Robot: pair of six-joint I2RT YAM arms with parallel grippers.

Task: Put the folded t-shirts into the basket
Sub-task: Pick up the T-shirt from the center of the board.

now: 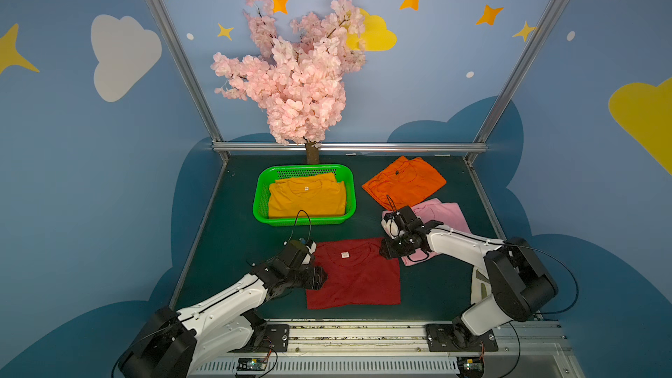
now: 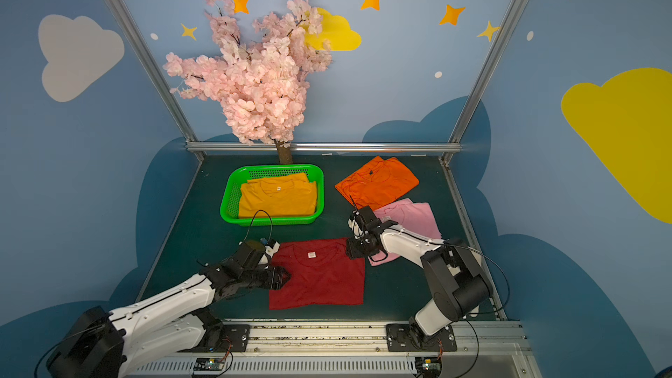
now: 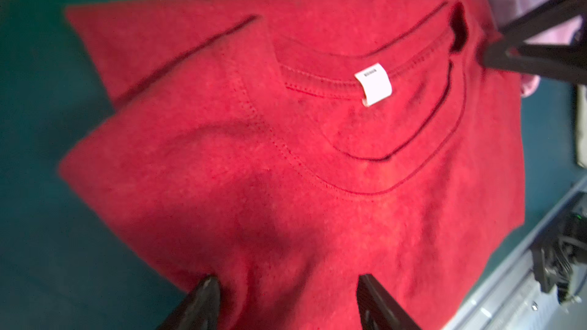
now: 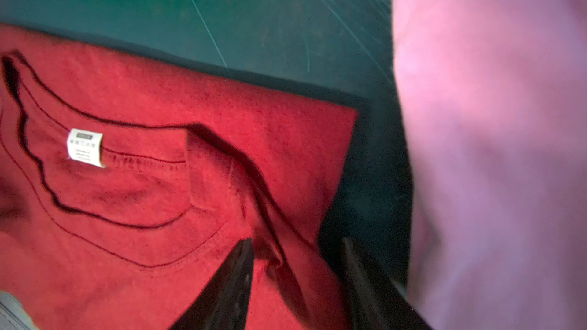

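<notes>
Jaws of the left gripper stand apart, straddling the near-left edge of the dark red t-shirt without closing on it. Those of the right gripper are apart too, set at the shirt's far-right corner by the collar, with a raised fold of red cloth lying between them but not pinched. Neither arm holds anything.

One of the five shirts is done: the mustard yellow t-shirt lies flat inside the green basket at the back-left of the table and covers most of its floor. Four are left. The red one lies flat on the table in front of the basket, between the two arms. The orange t-shirt lies at the back right, turned at an angle, its left corner close to the basket. The pink t-shirt lies just in front of the orange one, partly hidden under the right arm.

By my reckoning the task is about a fifth complete, and the red shirt looks to be next, with both arms placed for a two-sided lift.
</notes>
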